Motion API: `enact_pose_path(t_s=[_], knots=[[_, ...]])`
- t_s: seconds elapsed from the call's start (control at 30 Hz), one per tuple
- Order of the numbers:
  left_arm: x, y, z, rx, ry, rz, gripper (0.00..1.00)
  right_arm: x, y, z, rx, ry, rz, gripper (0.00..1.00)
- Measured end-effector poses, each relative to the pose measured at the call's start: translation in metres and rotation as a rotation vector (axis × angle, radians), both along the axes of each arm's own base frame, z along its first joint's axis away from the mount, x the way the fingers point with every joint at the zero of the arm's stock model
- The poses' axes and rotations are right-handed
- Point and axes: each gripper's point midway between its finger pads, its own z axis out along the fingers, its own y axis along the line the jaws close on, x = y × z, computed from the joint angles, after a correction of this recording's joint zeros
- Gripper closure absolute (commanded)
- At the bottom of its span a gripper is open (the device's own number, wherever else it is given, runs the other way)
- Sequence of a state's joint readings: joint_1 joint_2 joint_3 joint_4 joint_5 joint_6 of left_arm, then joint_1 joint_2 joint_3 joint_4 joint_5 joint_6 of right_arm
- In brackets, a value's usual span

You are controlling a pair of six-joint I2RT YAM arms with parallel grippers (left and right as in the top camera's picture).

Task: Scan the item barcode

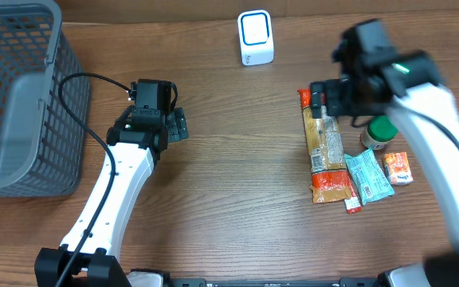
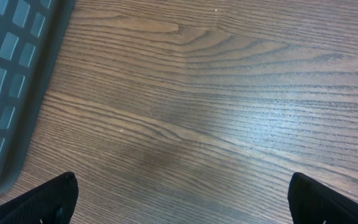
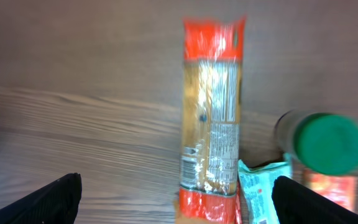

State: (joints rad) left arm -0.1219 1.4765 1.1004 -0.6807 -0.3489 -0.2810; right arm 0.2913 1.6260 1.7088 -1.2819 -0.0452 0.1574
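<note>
The long red-ended packet (image 1: 325, 155) lies flat on the worktop (image 1: 229, 183) at the right, just beside a teal sachet (image 1: 369, 177) and near a green-lidded jar (image 1: 382, 131). The right claw (image 3: 182, 202) hovers over it, jaws wide, holding nothing. The left claw (image 2: 182, 202) is equally wide and empty beside the grey basket (image 1: 22, 96). The white scanner (image 1: 255, 37) stands well apart, so grasping, carrying and scanning all appear left to do.

**Legible print in view: none.**
The long orange-ended packet (image 3: 210, 124), lying ahead of and between the fingers (image 3: 48, 202) of the right gripper (image 3: 176, 186), carried a pale panel of fine print, too blurred to read; the teal packet (image 3: 263, 186) beside the other finger showed no readable lettering either.
</note>
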Motion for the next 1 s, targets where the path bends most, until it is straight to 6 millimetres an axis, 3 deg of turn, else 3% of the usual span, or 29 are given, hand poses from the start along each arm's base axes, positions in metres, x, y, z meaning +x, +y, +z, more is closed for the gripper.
enact_pose_path(t_s=[0.13, 0.27, 0.37, 0.5, 0.63, 0.77, 1.0], knots=[[0.000, 0.000, 0.000, 0.000, 0.000, 0.000, 0.00, -0.022, -0.015, 0.090, 0.051, -0.299, -0.022, 0.00], [0.000, 0.000, 0.000, 0.000, 0.000, 0.000, 0.00, -0.051, -0.037, 0.159, 0.067, -0.549, -0.076, 0.00], [0.000, 0.000, 0.000, 0.000, 0.000, 0.000, 0.00, -0.077, -0.052, 0.190, 0.067, -0.662, -0.106, 0.00], [0.000, 0.000, 0.000, 0.000, 0.000, 0.000, 0.00, -0.115, -0.071, 0.216, 0.064, -0.771, -0.127, 0.00], [0.000, 0.000, 0.000, 0.000, 0.000, 0.000, 0.01, -0.150, -0.093, 0.222, 0.057, -0.854, -0.178, 0.00], [0.000, 0.000, 0.000, 0.000, 0.000, 0.000, 0.00, -0.176, -0.107, 0.202, 0.044, -0.901, -0.221, 0.00], [0.000, 0.000, 0.000, 0.000, 0.000, 0.000, 0.00, -0.184, -0.116, 0.164, 0.074, -1.092, -0.269, 0.00]])
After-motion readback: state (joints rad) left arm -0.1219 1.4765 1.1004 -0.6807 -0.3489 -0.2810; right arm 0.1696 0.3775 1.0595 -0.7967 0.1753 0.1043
